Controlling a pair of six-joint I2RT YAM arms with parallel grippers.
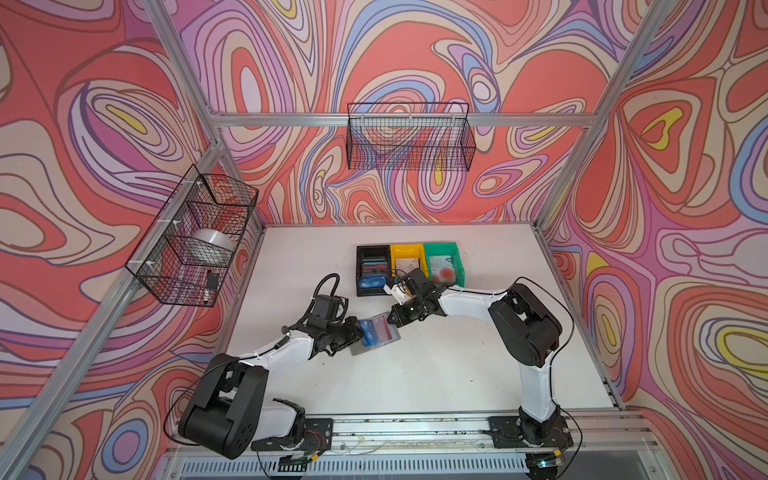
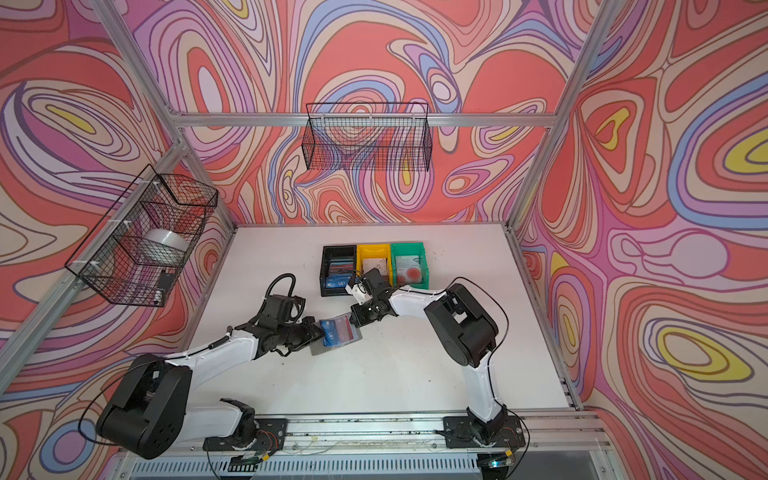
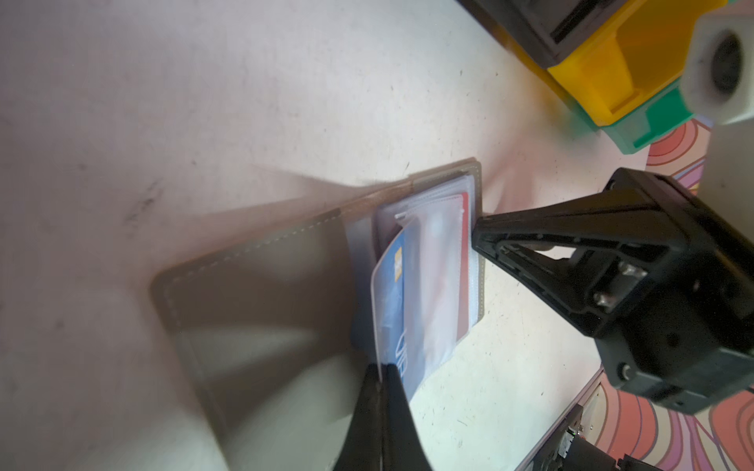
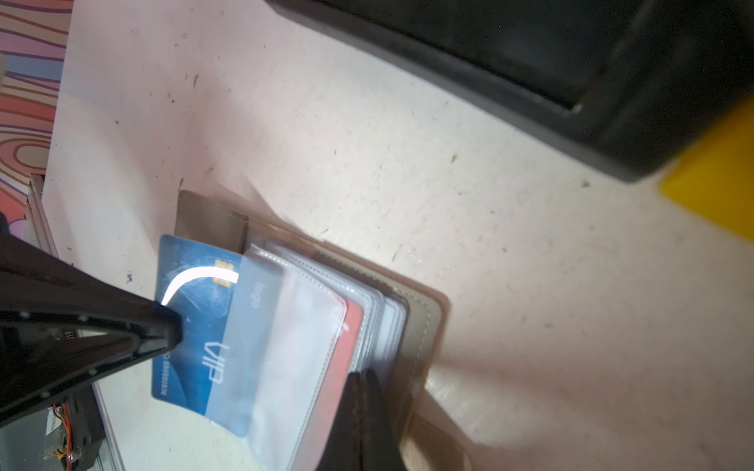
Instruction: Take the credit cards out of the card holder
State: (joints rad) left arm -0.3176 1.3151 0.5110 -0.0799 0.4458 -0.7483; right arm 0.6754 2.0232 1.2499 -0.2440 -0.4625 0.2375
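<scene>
**Card comes free, sleeve by sleeve.** On the white table [image 1: 436, 374], reading from the left, the left gripper [image 1: 360, 328] has its jaws clamped flat on the long edge of the blue card [image 1: 368, 331]. In the right wrist view we see that card roughly half out of its translucent sleeve [image 4: 285, 346], with chip and lettering bared. The card holder [image 1: 361, 350] lies open near the middle of the table, its grey cover spread beneath the fanned sleeves. The red card [image 4: 353, 322] is tucked behind the next sleeve. Just to the right, the right gripper [image 1: 390, 319] is closed too, its tip down on the far edge of the sleeves. We cannot tell whether it pinches a sleeve or merely presses. Behind it the black bin [image 1: 358, 270], yellow bin [image 1: 407, 247] and green bin [image 1: 459, 266] stand in a row, with cards lying in them.

We judge the step in hand to be drawing the blue card clear. To do it well, we would pull along the sleeve's own line, low and level with the table, away from the right gripper, so the card slides rather than bows. The right gripper should pin the holder firmly, or the whole wallet may drag after the card. The hold on so thin an edge looks slight, so a slow, steady draw seems safest.
</scene>
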